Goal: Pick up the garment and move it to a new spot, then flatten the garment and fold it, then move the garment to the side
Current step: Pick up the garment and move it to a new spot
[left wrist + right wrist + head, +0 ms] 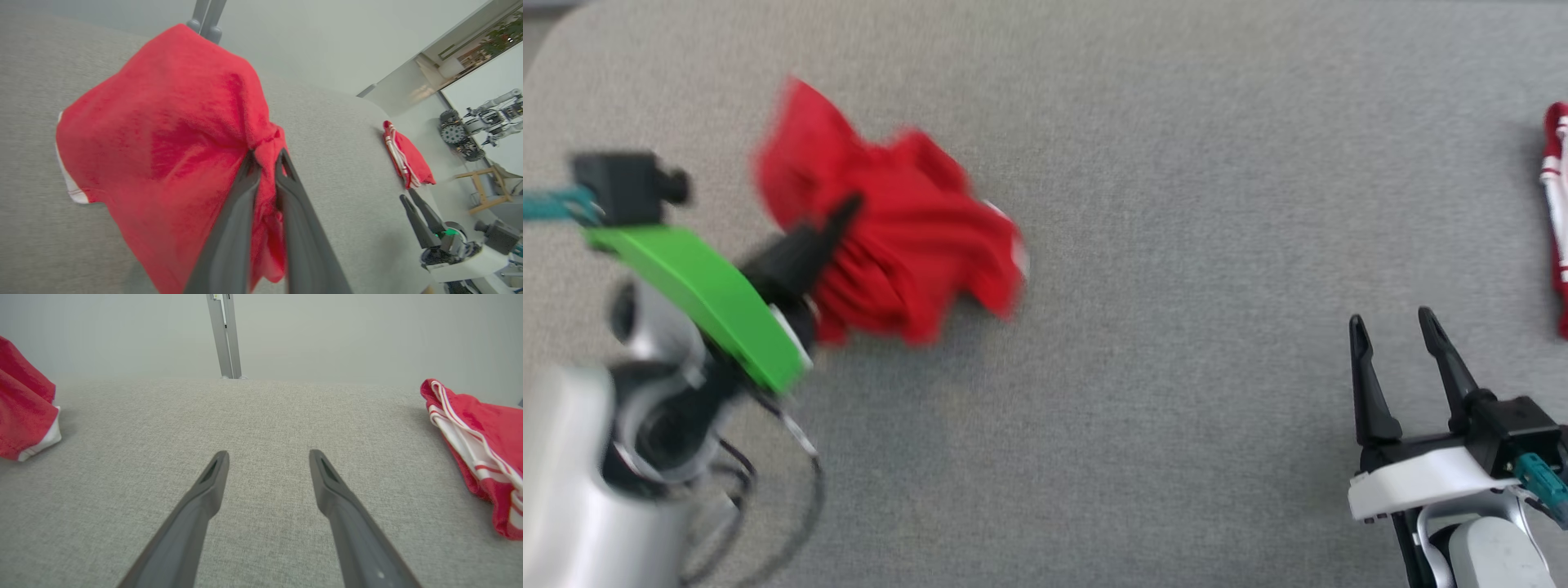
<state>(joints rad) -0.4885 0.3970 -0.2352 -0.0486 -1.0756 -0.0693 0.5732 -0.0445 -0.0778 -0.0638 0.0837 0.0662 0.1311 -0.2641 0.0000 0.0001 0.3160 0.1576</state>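
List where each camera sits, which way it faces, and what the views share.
Head: atop the robot, looking down at the table; left hand shut on the red garment, right hand open.
Left wrist: looks along its fingers pinching the garment; right hand at lower right.
Right wrist: looks along its open fingers across the table.
Shared: all three show the striped garment.

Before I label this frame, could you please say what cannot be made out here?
- Head view: motion blur smears the left hand and red garment; the pinch point is unclear.
- Head view: the striped garment is cut by the right edge.
- Left wrist view: the red garment's type is hidden by its folds.
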